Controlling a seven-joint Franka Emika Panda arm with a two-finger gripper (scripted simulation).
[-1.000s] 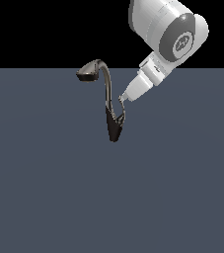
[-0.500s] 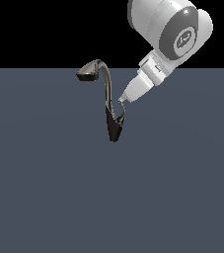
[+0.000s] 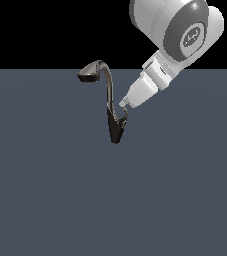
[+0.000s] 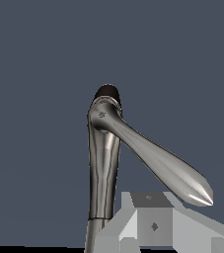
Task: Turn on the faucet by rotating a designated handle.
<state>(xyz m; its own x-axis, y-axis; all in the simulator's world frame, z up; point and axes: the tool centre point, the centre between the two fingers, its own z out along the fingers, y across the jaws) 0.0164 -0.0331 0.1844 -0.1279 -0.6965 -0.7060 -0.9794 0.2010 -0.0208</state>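
Observation:
The faucet (image 3: 116, 131) stands on a grey floor. It has a dark tapered base, a tall curved neck (image 3: 108, 90) and a flat spout head (image 3: 89, 75) pointing to the exterior view's left. The handle (image 3: 123, 117) is a short thin prong branching off the base towards the exterior view's right. My gripper (image 3: 123, 104) comes down from the upper right and its tip is just above the handle's end. The fingers look shut with nothing between them. In the wrist view the handle (image 4: 165, 165) is a silvery tapered lever, the neck (image 4: 103, 168) runs beside it, and my gripper (image 4: 153, 230) sits close to the lever's tip.
The flat dark grey floor (image 3: 45, 200) spreads all around the faucet. The arm's large white wrist (image 3: 177, 30) hangs above and to the exterior view's right of the faucet.
The gripper tip has edged slightly lower towards the handle. The faucet's body looks unmoved, but its handle has turned, its end now lower.

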